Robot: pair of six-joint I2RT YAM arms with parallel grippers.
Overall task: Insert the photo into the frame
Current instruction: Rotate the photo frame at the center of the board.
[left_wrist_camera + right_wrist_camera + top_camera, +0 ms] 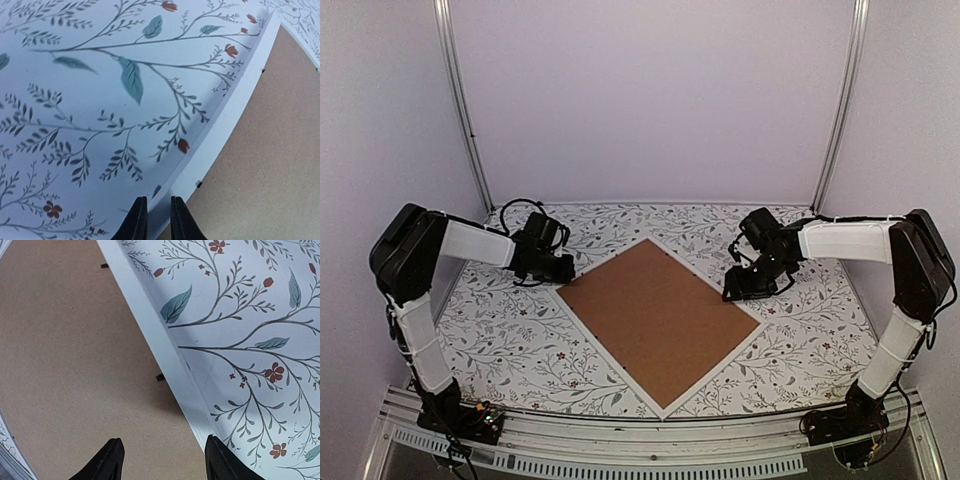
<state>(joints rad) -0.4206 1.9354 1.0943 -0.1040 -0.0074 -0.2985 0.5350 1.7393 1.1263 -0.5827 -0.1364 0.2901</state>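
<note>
The white frame [608, 352] lies flat on the table, turned like a diamond. The brown backing panel [655, 315] fills it. The photo is hidden. My left gripper [563, 268] is at the frame's left corner. In the left wrist view it [159, 200] is almost shut, with only a narrow slit and the frame's white border [235, 110] between its fingers. My right gripper [735, 290] is at the frame's right edge. In the right wrist view it [165, 442] is partly open, spanning the border [160, 347] and the panel [75, 355].
A floral cloth [520, 340] covers the table. Small black tabs [160, 377] sit along the frame's inner edge, some also in the left wrist view [199, 184]. White walls and metal posts [465, 110] close the back and sides.
</note>
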